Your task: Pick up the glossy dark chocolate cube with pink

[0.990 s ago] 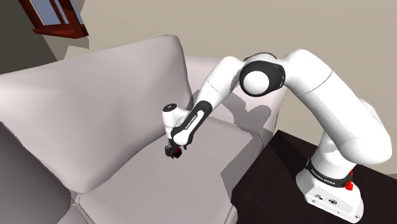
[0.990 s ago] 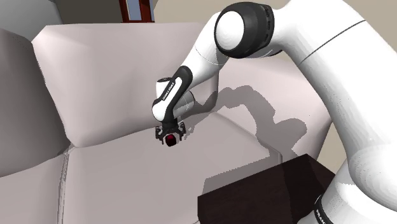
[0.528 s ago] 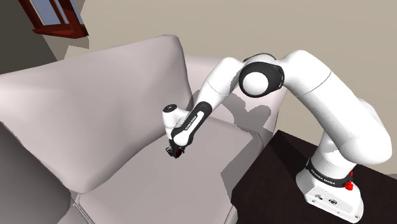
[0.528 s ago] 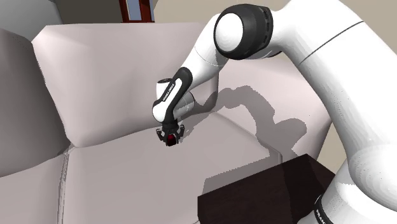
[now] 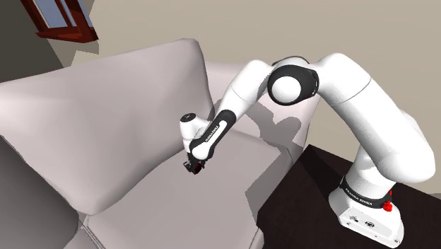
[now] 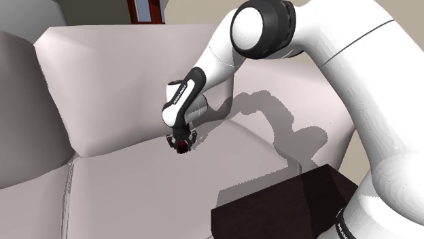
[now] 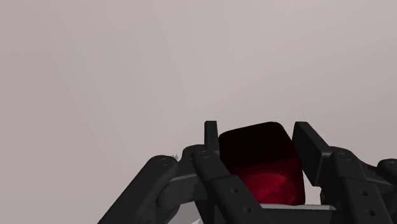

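snugly in black end effector (image 7: 257, 131), glossy dark-red rounded cube (image 7: 262, 163)

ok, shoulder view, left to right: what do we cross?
Red-brown window frame → gripper shut on the dark cube → the arm's dark round joint → the arm's white base. The sofa spans most of the width, so it has no place in the order.

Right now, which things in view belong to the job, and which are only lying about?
Job:
- dark red cube
- pincer, clasped on the cube

Lying about:
- sofa
- stand
- window frame
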{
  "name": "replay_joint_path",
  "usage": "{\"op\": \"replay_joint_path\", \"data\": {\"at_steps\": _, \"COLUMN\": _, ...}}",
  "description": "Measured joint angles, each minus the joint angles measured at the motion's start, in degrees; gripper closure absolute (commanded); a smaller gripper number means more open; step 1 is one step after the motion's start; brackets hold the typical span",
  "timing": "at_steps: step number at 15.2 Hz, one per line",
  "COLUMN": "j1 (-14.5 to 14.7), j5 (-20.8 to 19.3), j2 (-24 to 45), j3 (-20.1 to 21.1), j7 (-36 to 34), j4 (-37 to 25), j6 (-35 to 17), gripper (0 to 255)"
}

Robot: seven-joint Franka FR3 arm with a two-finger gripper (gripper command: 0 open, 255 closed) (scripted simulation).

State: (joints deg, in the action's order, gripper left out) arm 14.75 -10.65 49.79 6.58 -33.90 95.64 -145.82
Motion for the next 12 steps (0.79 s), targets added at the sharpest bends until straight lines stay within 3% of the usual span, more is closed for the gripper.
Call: {"op": "replay_joint_path", "data": {"at_steps": 12, "j1": -0.71, "j5": 0.91, "j2": -7.52, "j3": 1.09, "j7": 0.53, "j4": 2.75, "j6": 4.77, "gripper": 255}}
